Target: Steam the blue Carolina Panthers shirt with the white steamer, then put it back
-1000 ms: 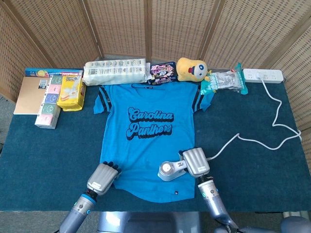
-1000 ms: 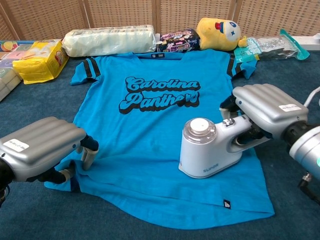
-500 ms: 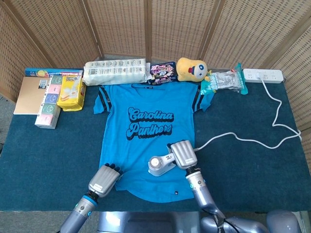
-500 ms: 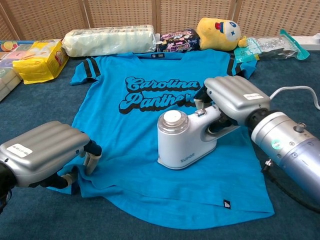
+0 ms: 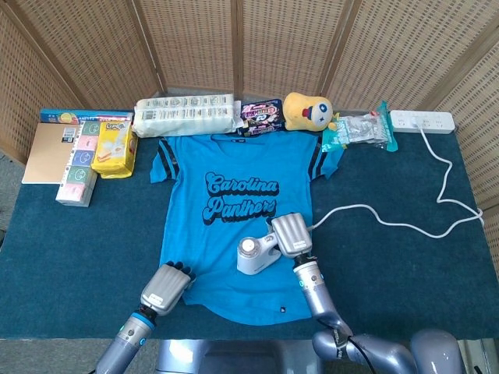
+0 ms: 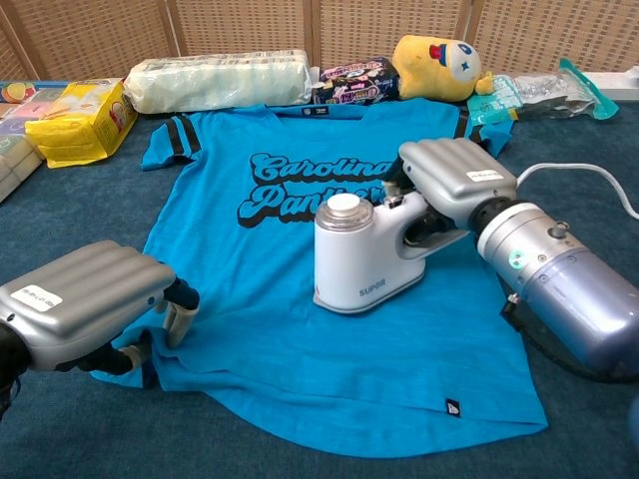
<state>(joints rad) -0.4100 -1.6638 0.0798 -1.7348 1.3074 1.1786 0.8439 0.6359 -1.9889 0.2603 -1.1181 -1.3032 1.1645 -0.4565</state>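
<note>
The blue Carolina Panthers shirt (image 5: 234, 210) (image 6: 300, 249) lies flat on the dark table. The white steamer (image 5: 255, 254) (image 6: 364, 261) stands on the shirt just below the lettering, right of its middle. My right hand (image 5: 289, 234) (image 6: 454, 180) grips the steamer's handle from the right side. At the shirt's lower left hem, my left hand (image 5: 165, 287) (image 6: 85, 301) pinches a fold of the cloth between its fingers. The steamer's white cord (image 5: 390, 222) trails off to the right.
Along the back edge sit a wrapped roll pack (image 5: 185, 114), a snack bag (image 5: 260, 114), a yellow plush toy (image 5: 306, 110) and a clear bag (image 5: 361, 129). A power strip (image 5: 422, 120) lies back right. Yellow packet (image 5: 114, 148) and boxes (image 5: 76, 167) sit back left.
My right hand has slid the steamer over the shirt, up and to the left from the lower right hem toward the lettering. The left hand stays on the hem.
</note>
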